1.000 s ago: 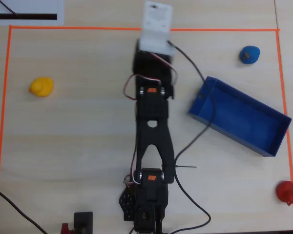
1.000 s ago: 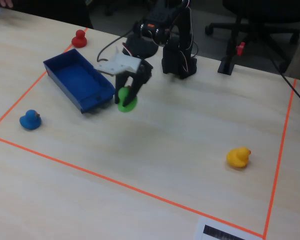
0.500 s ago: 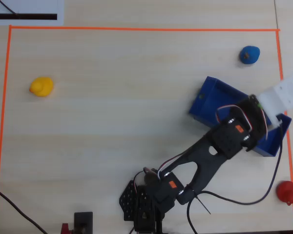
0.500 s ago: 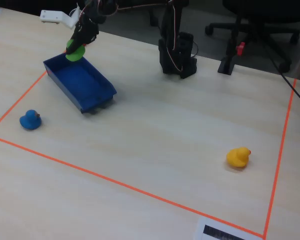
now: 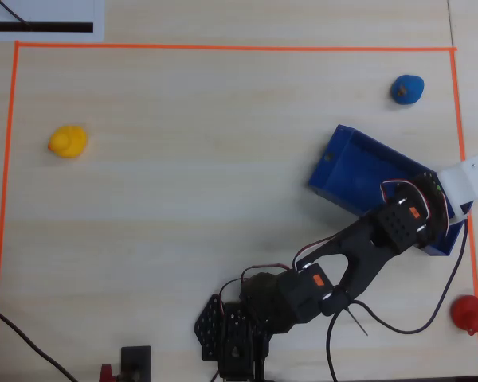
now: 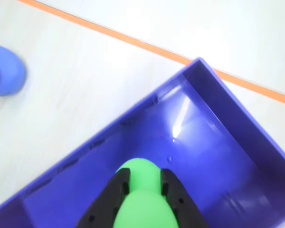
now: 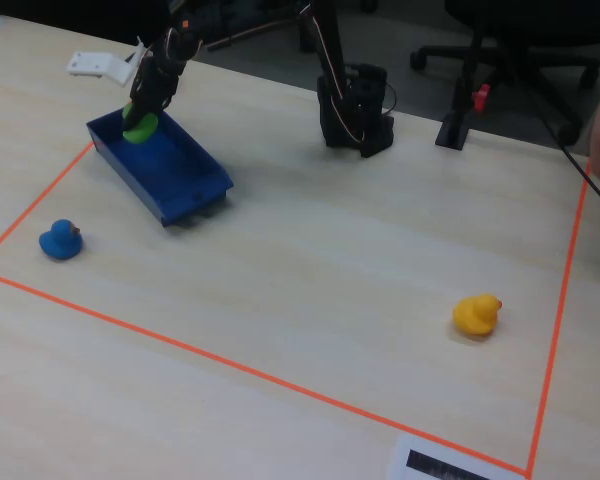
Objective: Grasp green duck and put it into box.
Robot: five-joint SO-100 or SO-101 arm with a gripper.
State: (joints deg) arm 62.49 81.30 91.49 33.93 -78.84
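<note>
We see a pale wooden table (image 5: 143, 239) in all three views, with a rectangle of orange tape (image 5: 223, 48) marked on it. In the overhead view the black arm (image 5: 358, 259) rises from its base at the lower centre of the frame and reaches to the right, ending over the lower right end of the blue box (image 5: 358, 171). The box lies slanted in the right half of the overhead view; in the fixed view (image 7: 180, 185) it sits in the upper left, inside the tape.

In the wrist view the gripper (image 6: 143, 183) enters from the bottom edge, its two black fingers (image 6: 119, 187) pressed against either side of the green duck (image 6: 141, 199), which it holds above the floor of the box (image 6: 204, 156). In the fixed view the gripper (image 7: 143, 112) holds the green duck (image 7: 139, 126) over the far end of the box, just above or at its floor; we cannot tell whether it touches.

Three other ducks stand on the table, well apart from one another. The yellow duck (image 5: 68, 142) is at the left of the overhead view, the blue duck (image 5: 406, 89) at the upper right near the tape, and a red duck (image 5: 468, 313) at the lower right.
</note>
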